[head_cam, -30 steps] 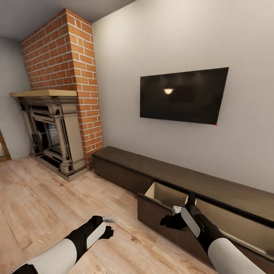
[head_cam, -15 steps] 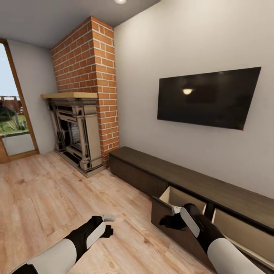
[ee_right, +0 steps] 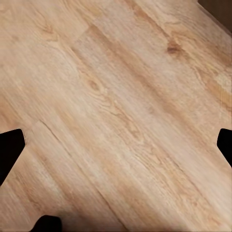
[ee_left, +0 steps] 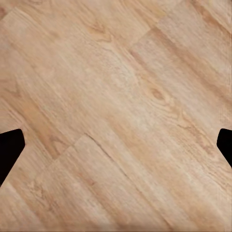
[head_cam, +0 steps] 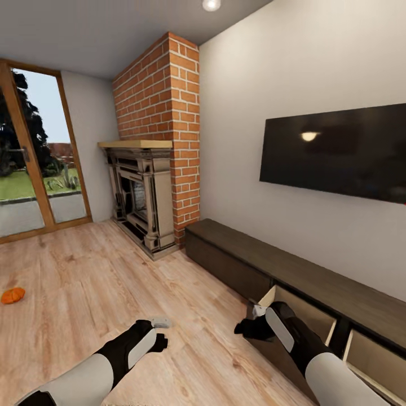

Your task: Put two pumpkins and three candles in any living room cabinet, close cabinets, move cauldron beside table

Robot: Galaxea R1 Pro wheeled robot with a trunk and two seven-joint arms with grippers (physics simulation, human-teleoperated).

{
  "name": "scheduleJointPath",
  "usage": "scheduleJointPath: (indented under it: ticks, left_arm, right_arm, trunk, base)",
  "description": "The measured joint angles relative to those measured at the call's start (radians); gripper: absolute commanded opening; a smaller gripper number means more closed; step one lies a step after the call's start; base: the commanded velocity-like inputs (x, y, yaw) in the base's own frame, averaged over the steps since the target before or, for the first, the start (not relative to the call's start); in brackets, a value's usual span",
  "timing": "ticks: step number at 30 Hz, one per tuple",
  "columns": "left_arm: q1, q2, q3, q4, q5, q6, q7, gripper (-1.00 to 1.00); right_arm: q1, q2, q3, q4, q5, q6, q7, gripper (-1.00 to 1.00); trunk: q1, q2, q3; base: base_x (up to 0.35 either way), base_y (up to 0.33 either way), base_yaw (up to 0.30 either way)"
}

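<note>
Jaws first: on my left gripper the two dark fingertips sit at opposite edges of the wrist view, spread wide with nothing between them but floor. My right gripper is the same, tips far apart, bare planks below and a dark corner of the cabinet at one edge.

From the head view, my left gripper hangs low over the wood floor, and my right gripper hangs just in front of an open drawer of the cabinet. That long dark unit runs along the wall under the TV, and a second pale inside shows open further right.

A pumpkin lies on the floor, well apart from both arms, well short of the glass door. The brick fireplace stands between door and cabinet.
</note>
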Motion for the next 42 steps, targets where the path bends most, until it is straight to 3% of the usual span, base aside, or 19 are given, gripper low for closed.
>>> scheduleJointPath:
  ticks: [14, 25, 42]
  left_arm:
    - [0.0, 0.0, 0.0, -0.001, 0.0, -0.001, 0.001, 1.0]
    - [0.0, 0.0, 0.001, -0.002, 0.001, -0.004, -0.001, 1.0]
    - [0.0, 0.0, -0.001, -0.002, 0.002, -0.037, 0.001, 1.0]
  right_arm:
    - [0.0, 0.011, 0.007, 0.0, 0.0, 0.0, 0.0, 1.0]
    - [0.0, 0.014, 0.019, 0.0, 0.0, 0.0, 0.0, 1.0]
    - [0.0, 0.016, 0.02, -0.001, 0.0, -0.001, 0.0, 1.0]
  trunk:
    - [-0.038, 0.07, 0.031]
    - [-0.039, 0.07, 0.031]
    - [-0.039, 0.07, 0.031]
  base:
    - [0.0, 0.0, 0.291]
    - [0.022, 0.005, 0.291]
    - [0.289, 0.048, 0.291]
